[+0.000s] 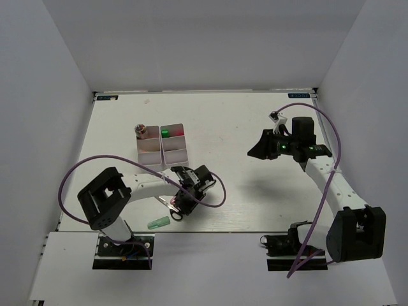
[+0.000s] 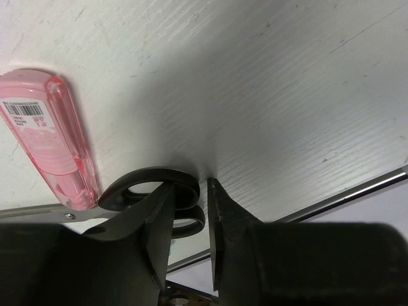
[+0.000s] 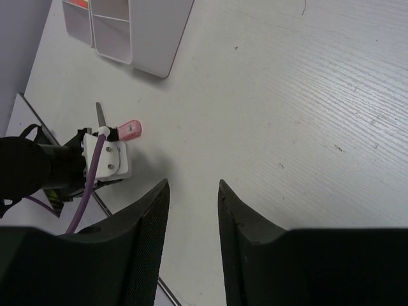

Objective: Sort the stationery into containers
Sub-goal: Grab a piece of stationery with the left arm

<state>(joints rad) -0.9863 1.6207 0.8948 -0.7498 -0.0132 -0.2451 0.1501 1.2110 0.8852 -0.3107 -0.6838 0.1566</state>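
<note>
The black-handled scissors (image 2: 137,183) lie flat on the table near the front edge, with a pink highlighter (image 2: 48,137) just beside them. My left gripper (image 2: 190,183) is low over them with its jaws narrowly apart. The jaws straddle the rim of the scissors' handle loops, and a thin gap shows at the right finger. In the top view the left gripper (image 1: 178,205) covers part of the scissors. A pale green marker (image 1: 158,222) lies to its left. The two white trays (image 1: 151,153) stand side by side further back. My right gripper (image 1: 257,152) is open and empty, high over the right half of the table (image 3: 193,182).
The right tray's far compartment holds a green item (image 1: 165,133) and a pink one (image 1: 179,132), and the left tray's holds a greyish item (image 1: 141,131). The table's front edge (image 2: 344,197) runs just in front of the scissors. White walls enclose the table.
</note>
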